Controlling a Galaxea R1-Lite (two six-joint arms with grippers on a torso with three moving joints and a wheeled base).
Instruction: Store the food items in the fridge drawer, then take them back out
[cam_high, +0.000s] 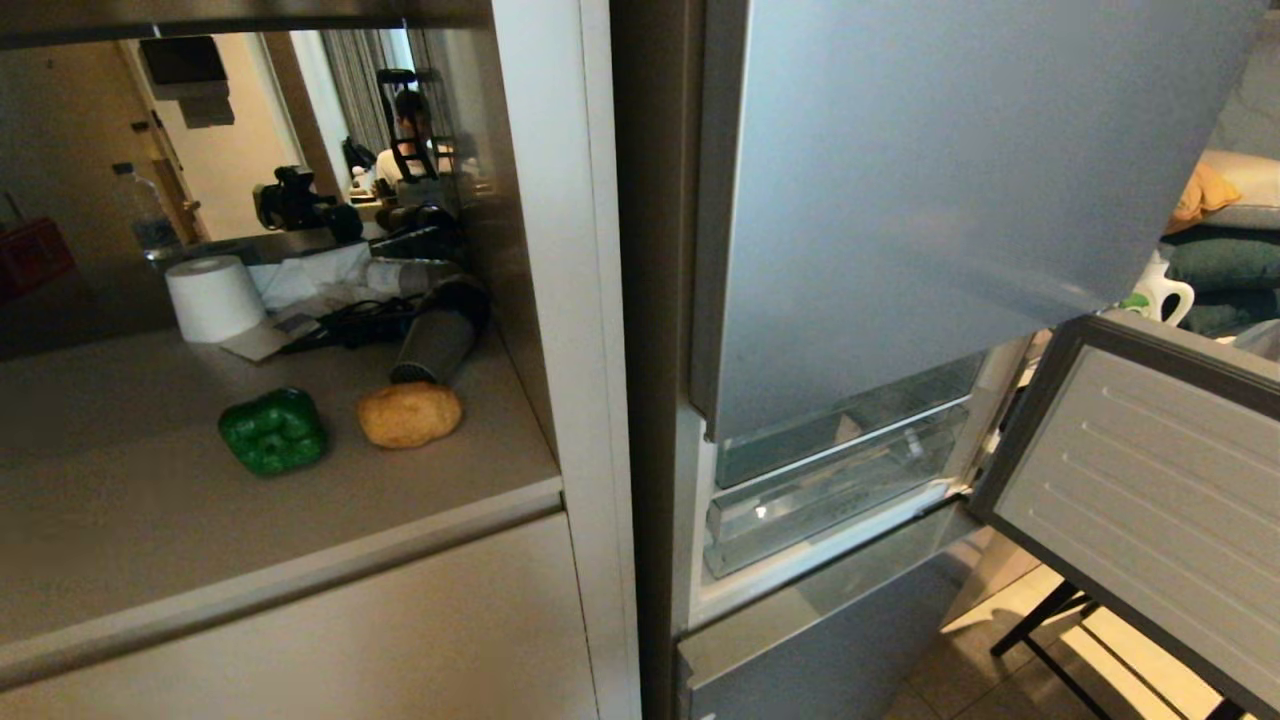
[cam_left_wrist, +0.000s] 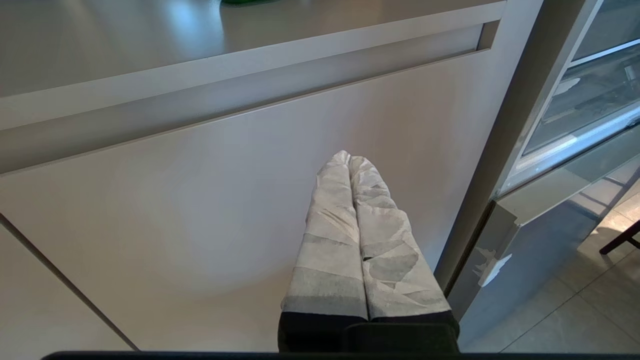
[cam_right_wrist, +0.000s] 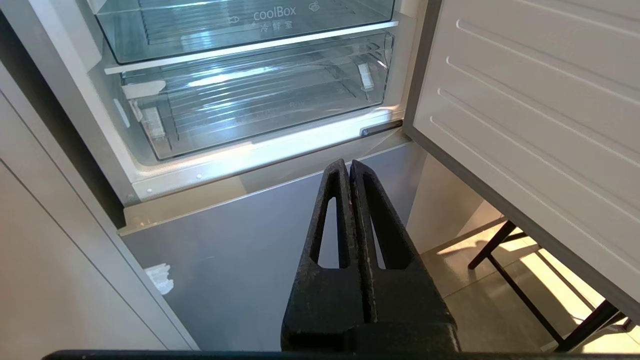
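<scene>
Pepper (cam_high: 273, 431): dark green, lumpy, on the bench (cam_high: 150, 540) to my left, resting apart from everything. In my left wrist view only a green sliver of it shows at the frame's edge.

Potato (cam_high: 410, 415): tan, oval, just beside the pepper on its fridge side, close to the end of a dark grey cylinder (cam_high: 440, 340) lying behind it; whether they touch I cannot tell.

Drawer (cam_right_wrist: 260, 110): clear plastic, ribbed floor, lowest bin in the open fridge compartment, nothing in it. From my head it is half hidden under the upper door (cam_high: 950, 180). A second clear bin marked "coolBox" (cam_right_wrist: 240, 25) sits above it, cut off at the frame's edge.

Lower door (cam_high: 1140, 500): swung open to my right, ribbed white inner face showing, far edge out of frame.

Left gripper (cam_left_wrist: 349, 159): fingers wrapped in white, pressed together, holding nothing, low before the white cabinet front (cam_left_wrist: 200, 210) under the bench.

Right gripper (cam_right_wrist: 348, 165): black fingers pressed together, holding nothing, before the grey panel (cam_right_wrist: 240, 250) below the drawer.

Bench clutter at the back: paper roll (cam_high: 213, 297), cables (cam_high: 345, 325), bottle (cam_high: 140, 215) in shadow; the rest is too dark to name. A mirrored wall there reflects a room and a person, indistinct.
</scene>
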